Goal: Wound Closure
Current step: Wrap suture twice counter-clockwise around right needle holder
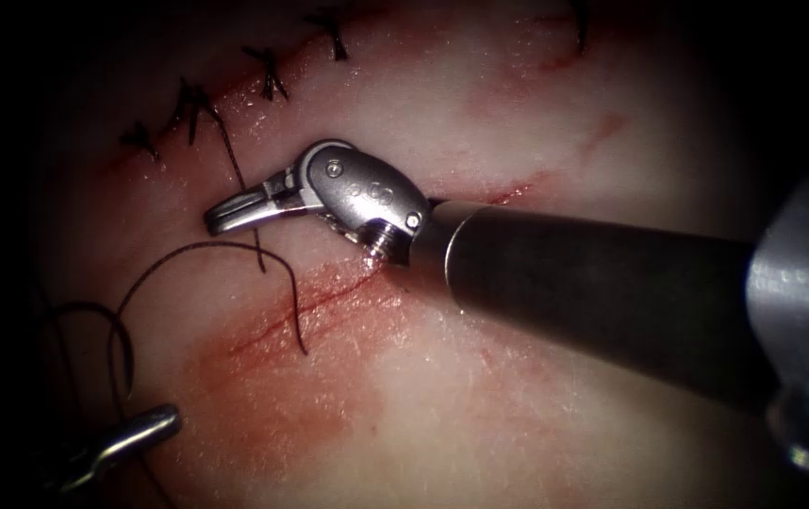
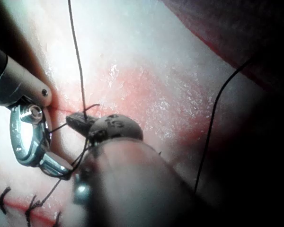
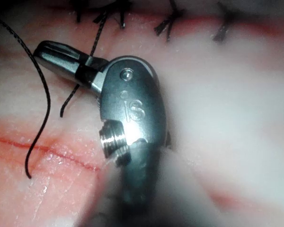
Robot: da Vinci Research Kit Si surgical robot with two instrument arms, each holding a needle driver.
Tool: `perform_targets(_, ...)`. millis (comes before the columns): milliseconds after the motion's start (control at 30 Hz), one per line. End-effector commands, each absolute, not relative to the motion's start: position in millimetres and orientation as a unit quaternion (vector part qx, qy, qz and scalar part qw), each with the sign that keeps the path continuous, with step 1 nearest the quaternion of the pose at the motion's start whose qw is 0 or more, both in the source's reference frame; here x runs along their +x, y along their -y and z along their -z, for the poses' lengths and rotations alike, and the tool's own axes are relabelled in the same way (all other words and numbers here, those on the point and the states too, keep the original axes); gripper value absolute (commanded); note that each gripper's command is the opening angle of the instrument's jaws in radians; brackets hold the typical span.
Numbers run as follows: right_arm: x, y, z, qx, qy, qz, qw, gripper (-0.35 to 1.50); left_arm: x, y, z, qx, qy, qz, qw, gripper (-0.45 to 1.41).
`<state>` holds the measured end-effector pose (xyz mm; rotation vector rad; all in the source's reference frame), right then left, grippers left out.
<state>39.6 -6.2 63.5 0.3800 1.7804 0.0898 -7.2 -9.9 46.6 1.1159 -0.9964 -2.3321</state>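
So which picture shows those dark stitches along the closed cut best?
The endoscope view: the stitches run in a row above the right tool. The right wrist view shows several close up; the left wrist view catches a few.

Up top, a slanting row of dark knotted stitches, short ends sticking out. Lower down, a thin red scratch crosses a pinkish-red smear.
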Motion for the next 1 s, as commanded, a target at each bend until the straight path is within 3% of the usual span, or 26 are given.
perform_targets(33, 40.6, 7.0, -62.8, 0.172, -0.777, -0.035, 0.605, -0.35, -7.5, 8.8, -47.5, 0.404, 0.352, 0.825, 0.182, -0.45)
perform_targets(800, 40.3, 9.4, -58.4, 0.199, -0.818, -0.09, 0.532, -0.35, -9.8, 4.1, -57.2, 0.416, 0.312, 0.841, 0.15, -0.45)
perform_targets(833, 40.4, 9.4, -58.4, 0.195, -0.816, -0.096, 0.536, -0.06, -10.2, 4.1, -57.3, 0.417, 0.311, 0.841, 0.152, -0.45)
perform_targets(867, 40.4, 9.4, -58.4, 0.195, -0.816, -0.096, 0.536, -0.06, -10.2, 4.1, -57.3, 0.417, 0.311, 0.841, 0.152, -0.45)
perform_targets(900, 40.8, 9.1, -58.2, 0.185, -0.809, -0.111, 0.547, 0.53, -11.8, 4.5, -57.4, 0.415, 0.304, 0.843, 0.158, -0.45)
perform_targets(933, 40.8, 9.1, -58.2, 0.185, -0.809, -0.111, 0.547, 0.53, -11.8, 4.5, -57.4, 0.415, 0.304, 0.843, 0.158, -0.45)
perform_targets(967, 41.0, 8.8, -58.3, 0.179, -0.805, -0.121, 0.553, 0.81, -12.8, 4.9, -57.5, 0.414, 0.299, 0.844, 0.163, -0.45)
perform_targets(1000, 41.0, 8.7, -58.3, 0.175, -0.802, -0.126, 0.557, 0.93, -13.2, 5.2, -57.5, 0.414, 0.297, 0.845, 0.165, -0.45)
